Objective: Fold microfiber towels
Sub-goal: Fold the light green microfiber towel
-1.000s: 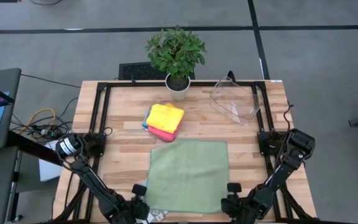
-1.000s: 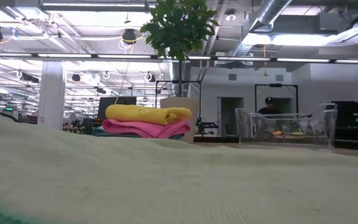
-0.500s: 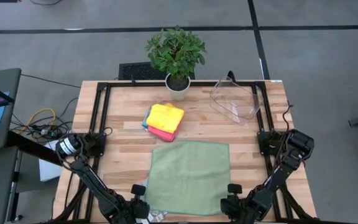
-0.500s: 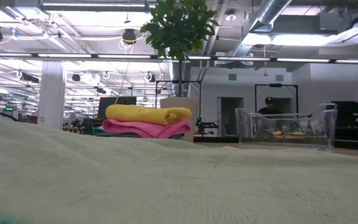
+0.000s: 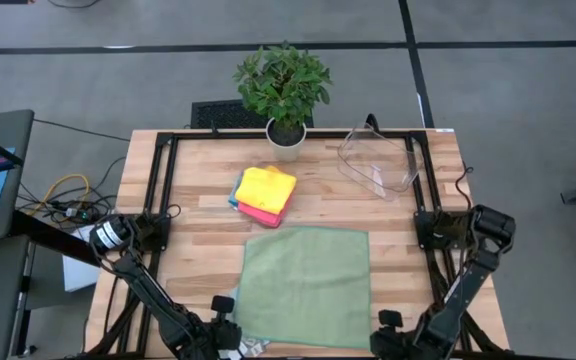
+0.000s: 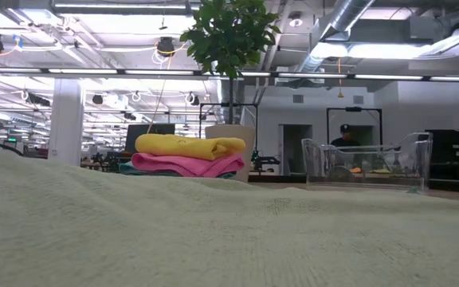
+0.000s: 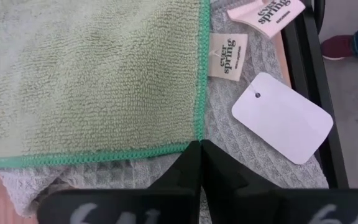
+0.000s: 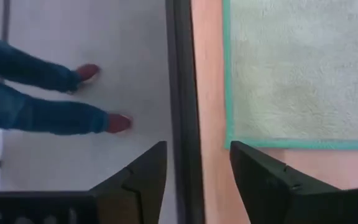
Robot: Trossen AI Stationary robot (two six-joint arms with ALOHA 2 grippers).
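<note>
at the table's near edge, the right end effector [image 8: 194, 163] has spread apart, off the sage towel [image 5: 303, 285].

One sage green towel [image 5: 304, 285] lies spread flat. One stack of folded towels [image 5: 265, 195] shows three layers: yellow, pink and teal. One grey waffle cloth [image 7: 253, 168] carries three tags. One potted plant [image 5: 284, 95], one clear plastic bin [image 5: 380, 160].

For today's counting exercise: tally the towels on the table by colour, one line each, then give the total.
Sage green towel, spread flat: 1
Yellow towel, folded: 1
Pink towel, folded: 1
Blue towel, folded, only an edge showing: 1
Grey waffle towel, under the sage one: 1
Total: 5
</note>
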